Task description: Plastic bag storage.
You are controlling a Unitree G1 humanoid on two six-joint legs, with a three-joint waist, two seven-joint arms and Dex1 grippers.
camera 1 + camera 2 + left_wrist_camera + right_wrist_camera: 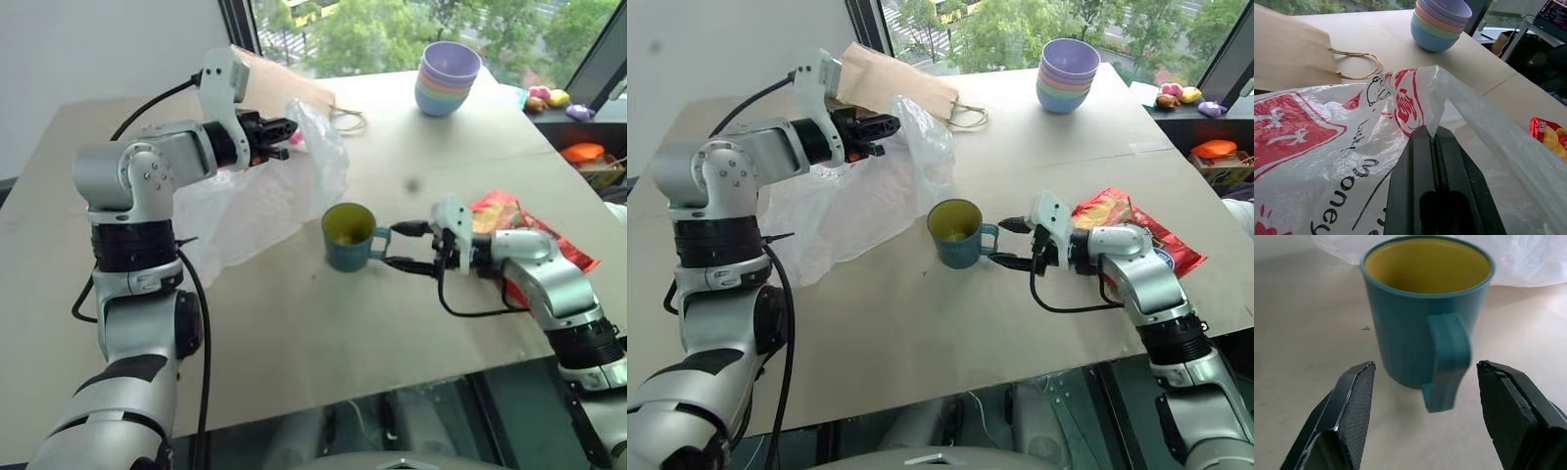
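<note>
Left eye view: on the worktop (294, 333), the plastic bag (257, 196) sprawls beside the paper bag (896, 83), its top edge lifted and pinched by the left gripper (279, 137), fingers pressed together on the film. The right gripper (411, 247) has fingers spread either side of the mug (348, 235) handle. Gathering looks barely begun; next, the right fingers probably must close on that handle.

Thin crinkly glossy plastic bag (1327, 161)
</note>
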